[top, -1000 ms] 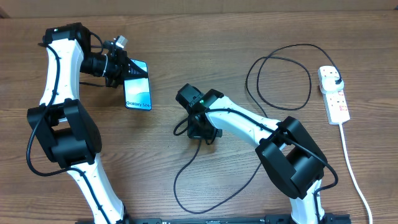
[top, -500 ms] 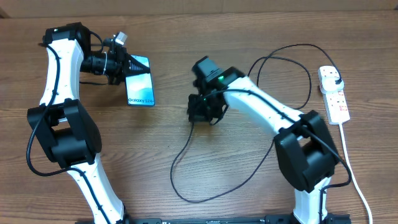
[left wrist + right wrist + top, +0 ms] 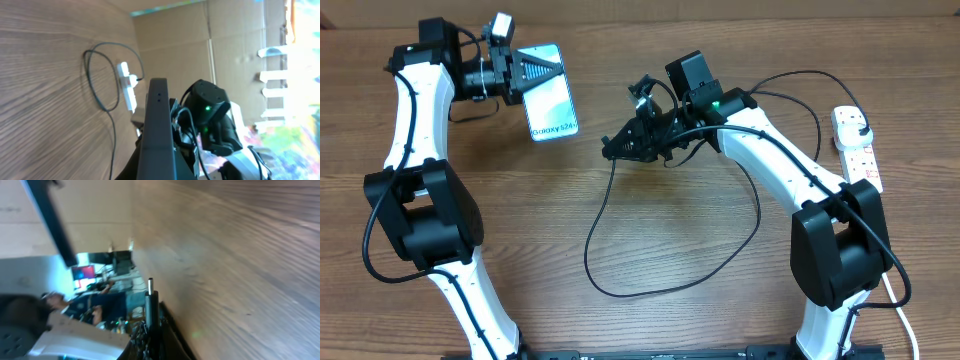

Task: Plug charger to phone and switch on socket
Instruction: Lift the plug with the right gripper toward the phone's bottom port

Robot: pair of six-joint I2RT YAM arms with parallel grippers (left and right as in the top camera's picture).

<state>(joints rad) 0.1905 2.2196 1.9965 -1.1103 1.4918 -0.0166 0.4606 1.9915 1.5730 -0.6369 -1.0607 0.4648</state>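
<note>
Phone [image 3: 548,92]: clamped in the left gripper [image 3: 532,71], whose fingers are shut on one end; the lit screen faces up toward the overhead camera and the free end, the one with the small dark text, juts out sideways from the fingers. In the left wrist view it shows edge-on, rising straight out of the fingers.
Why held so: my reading is that the phone is lifted clear of the table [image 3: 650,300] so its free end, where I take the port to be, is open to the approaching plug tip. The port itself is too small to see.
Charger [image 3: 610,240]: the right gripper [image 3: 618,147] is closed on the cable near its connector end; the tip [image 3: 150,284] pokes out just beyond the fingertips, seen in the right wrist view as a short pin. The rest of the cable hangs from the fingers and loops over the table.
Why held so: a short grip near the tip likely keeps the connector stiff and aimed at the phone.
Gap: connector and phone are apart, the phone lying off to the right gripper's front.
Socket [image 3: 857,155]: flat on the table, well behind the right gripper, white plug [image 3: 856,126] fitted at its far end; neither gripper is near it.
Step in hand: aligning tip with phone; switching looks yet to come.
</note>
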